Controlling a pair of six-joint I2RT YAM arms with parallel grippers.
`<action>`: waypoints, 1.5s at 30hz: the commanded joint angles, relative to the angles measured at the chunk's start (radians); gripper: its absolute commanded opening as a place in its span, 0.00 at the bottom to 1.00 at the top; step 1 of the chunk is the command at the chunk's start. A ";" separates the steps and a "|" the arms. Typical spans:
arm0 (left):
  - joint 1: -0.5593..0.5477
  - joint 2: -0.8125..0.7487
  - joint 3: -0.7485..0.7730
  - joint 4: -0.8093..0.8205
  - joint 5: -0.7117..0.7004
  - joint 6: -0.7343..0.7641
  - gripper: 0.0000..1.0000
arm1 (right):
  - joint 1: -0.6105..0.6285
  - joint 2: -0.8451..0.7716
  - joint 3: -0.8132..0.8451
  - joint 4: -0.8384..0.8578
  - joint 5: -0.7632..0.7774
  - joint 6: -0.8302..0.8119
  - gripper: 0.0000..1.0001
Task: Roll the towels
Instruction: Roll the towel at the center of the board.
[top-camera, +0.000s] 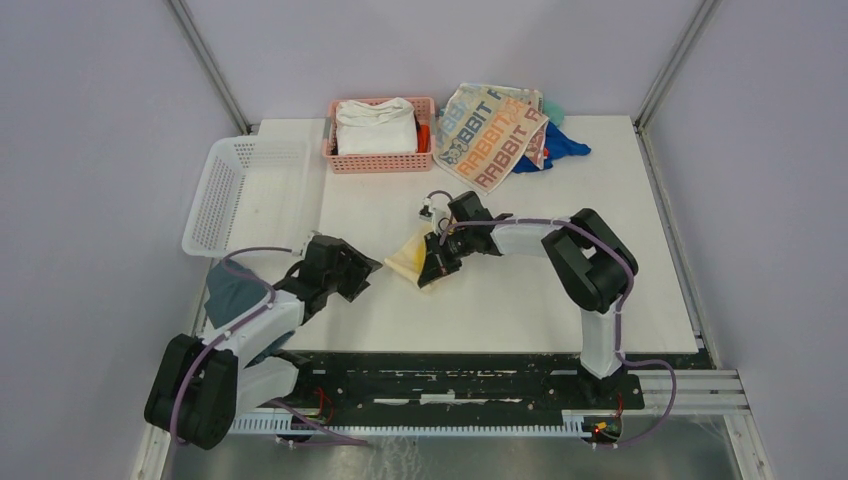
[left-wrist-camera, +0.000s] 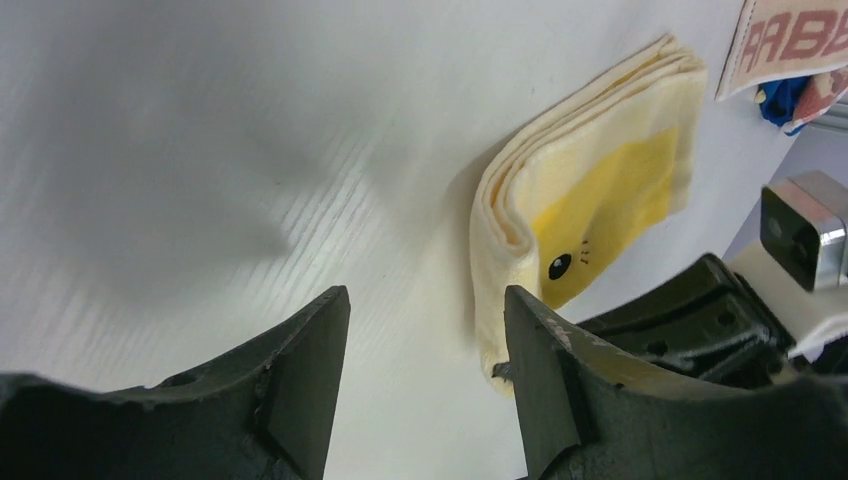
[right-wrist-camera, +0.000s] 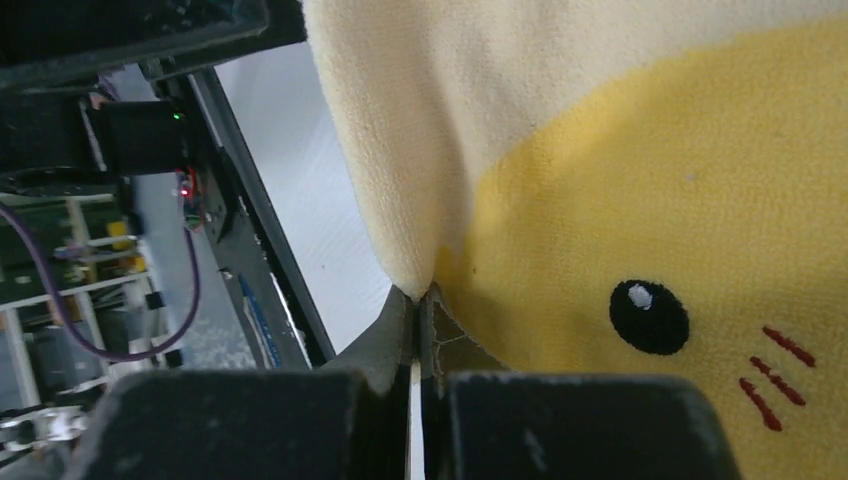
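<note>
Centrally on the white table (top-camera: 520, 300), one yellow towel (top-camera: 405, 260) is recorded. It is folded into several layers, with an embroidered black eye and red whisker marks on its darker yellow patch. One edge of it is pinched between the fully closed fingers of the right gripper (right-wrist-camera: 420, 300), which is laid against the towel's right side. The left gripper (left-wrist-camera: 425, 310) is held clear of the cloth, jaws spread, with nothing between them; the towel's folded edge lies just beside one finger. Further back, a beige RABBIT towel (top-camera: 490, 135) is spread at the table's rear edge, beside a pink basket (top-camera: 380, 162) containing a white folded cloth (top-camera: 375, 128). A white basket (top-camera: 230, 190) is set at the left edge.
</note>
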 joint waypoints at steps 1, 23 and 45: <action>0.013 -0.070 -0.067 0.099 0.028 0.076 0.66 | -0.046 0.057 -0.008 0.186 -0.168 0.190 0.01; 0.020 0.329 0.020 0.475 0.290 0.102 0.63 | -0.109 0.188 0.022 0.165 -0.181 0.271 0.02; 0.018 0.554 0.115 0.251 0.137 0.027 0.48 | -0.009 -0.152 0.096 -0.250 0.353 -0.113 0.45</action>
